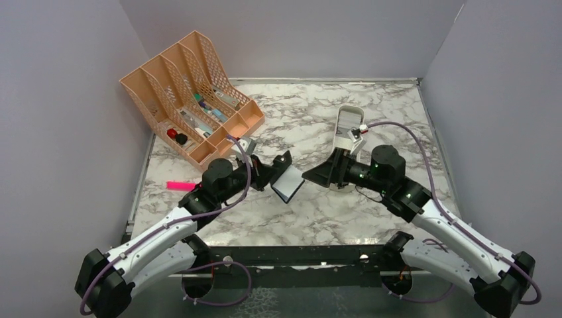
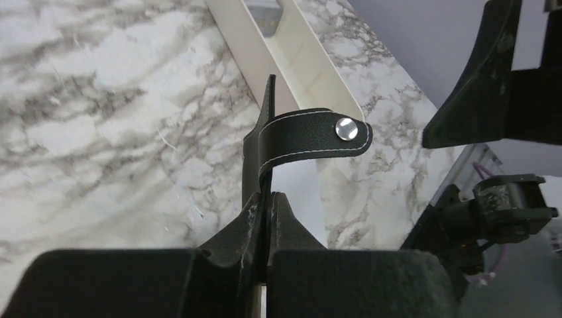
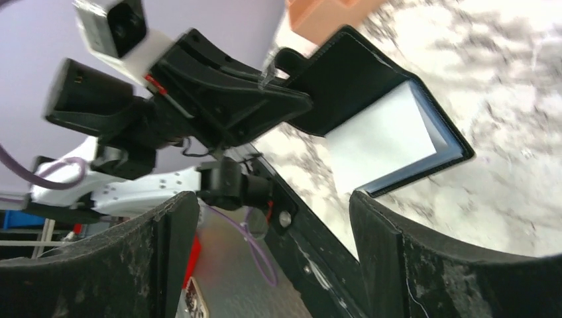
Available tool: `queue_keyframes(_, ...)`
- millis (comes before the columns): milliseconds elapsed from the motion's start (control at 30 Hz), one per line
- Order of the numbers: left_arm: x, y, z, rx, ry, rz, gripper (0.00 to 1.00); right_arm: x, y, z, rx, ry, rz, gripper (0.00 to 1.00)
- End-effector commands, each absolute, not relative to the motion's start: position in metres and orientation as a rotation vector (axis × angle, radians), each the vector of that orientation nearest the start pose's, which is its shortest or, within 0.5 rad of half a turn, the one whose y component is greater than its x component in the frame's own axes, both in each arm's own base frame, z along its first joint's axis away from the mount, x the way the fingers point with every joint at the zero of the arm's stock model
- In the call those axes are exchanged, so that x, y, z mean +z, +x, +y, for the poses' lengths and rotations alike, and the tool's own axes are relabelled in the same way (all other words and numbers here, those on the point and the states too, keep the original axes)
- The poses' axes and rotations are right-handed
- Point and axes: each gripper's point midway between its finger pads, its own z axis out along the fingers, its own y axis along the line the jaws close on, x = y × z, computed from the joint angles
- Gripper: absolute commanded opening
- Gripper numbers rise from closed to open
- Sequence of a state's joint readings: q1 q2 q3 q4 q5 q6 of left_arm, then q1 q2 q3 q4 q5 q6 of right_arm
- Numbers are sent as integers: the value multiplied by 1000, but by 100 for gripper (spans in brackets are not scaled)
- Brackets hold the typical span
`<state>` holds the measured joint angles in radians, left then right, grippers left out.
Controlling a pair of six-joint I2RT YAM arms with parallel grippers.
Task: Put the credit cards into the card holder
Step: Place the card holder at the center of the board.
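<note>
The black leather card holder [image 1: 289,183] hangs above the middle of the table, and my left gripper [image 1: 274,173] is shut on its edge. In the left wrist view its snap strap [image 2: 311,136] curls over just beyond the pinched fingertips of the left gripper [image 2: 268,199]. White plastic sleeves sit inside the open card holder [image 3: 351,79]. My right gripper [image 1: 317,175] faces the holder from the right. Its jaws [image 3: 272,199] are open and hold nothing. Something grey, perhaps the credit cards [image 2: 265,16], lies in a cream tray [image 1: 347,123].
A peach mesh desk organiser [image 1: 192,93] with small items stands at the back left. A pink marker [image 1: 180,185] lies near the left edge. Grey walls close in the left, back and right sides. The cream tray [image 2: 295,59] stands behind the right arm.
</note>
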<state>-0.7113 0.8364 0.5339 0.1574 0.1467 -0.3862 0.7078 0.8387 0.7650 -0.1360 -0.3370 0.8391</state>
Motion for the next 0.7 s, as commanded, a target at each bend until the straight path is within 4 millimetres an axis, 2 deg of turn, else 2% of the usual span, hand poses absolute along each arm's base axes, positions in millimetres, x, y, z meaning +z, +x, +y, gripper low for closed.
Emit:
queue_keyframes(0, 229, 219, -254, -1154, 120, 1780, 0, 235, 176, 272, 1371, -105, 2087, 89)
queue_keyframes(167, 236, 215, -251, -1250, -4, 1760, 0, 212, 173, 280, 1460, -29, 2132, 86)
queue_keyframes(300, 245, 214, -245, -1271, -57, 1723, 0, 203, 174, 286, 1531, 40, 2135, 86)
queue_keyframes(667, 258, 209, -244, -1356, -129, 1678, 0, 221, 183, 302, 1677, 100, 2056, 88)
